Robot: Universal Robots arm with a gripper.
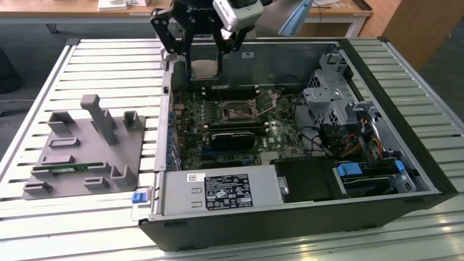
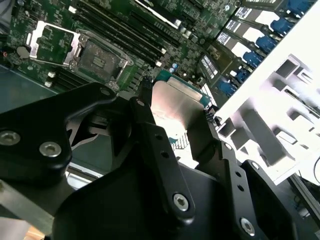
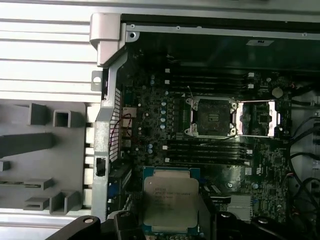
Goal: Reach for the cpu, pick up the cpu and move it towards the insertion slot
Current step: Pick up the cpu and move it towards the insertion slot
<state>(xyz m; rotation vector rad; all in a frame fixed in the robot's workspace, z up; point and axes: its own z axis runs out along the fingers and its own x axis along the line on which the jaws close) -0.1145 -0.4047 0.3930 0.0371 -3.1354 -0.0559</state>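
The gripper point(image 1: 204, 50) hangs above the far end of the open computer case point(image 1: 406, 163) in the exterior view, its two black fingers point(image 1: 174, 41) closed on the cpu point(image 1: 204, 67), which it holds by opposite edges clear of the board. In the second wrist view the gripper point(image 2: 176, 112) shows the same hold: a black finger point(image 2: 150, 135) presses each side of the cpu point(image 2: 175, 107), whose silvery top catches the light and whose green edge shows at the far side. In the first wrist view the cpu point(image 3: 170, 202) sits between the dark finger tips, its metal lid facing the camera and its green rim around it. The insertion slot point(image 1: 237, 112) lies on the green motherboard point(image 1: 192, 147) near the middle of the case, well apart from the held chip and nearer the exterior camera than the chip is. In the first wrist view the insertion slot point(image 3: 212, 116) stands open, with its dark centre bare and its silver metal cover point(image 3: 257, 119) folded out beside it; the second wrist view shows the insertion slot point(image 2: 97, 55) likewise with the cover point(image 2: 50, 42) lying next to it. On the exterior view's left, a grey parts fixture point(image 1: 87, 149) rests on the slatted table point(image 1: 43, 81) beside the case.
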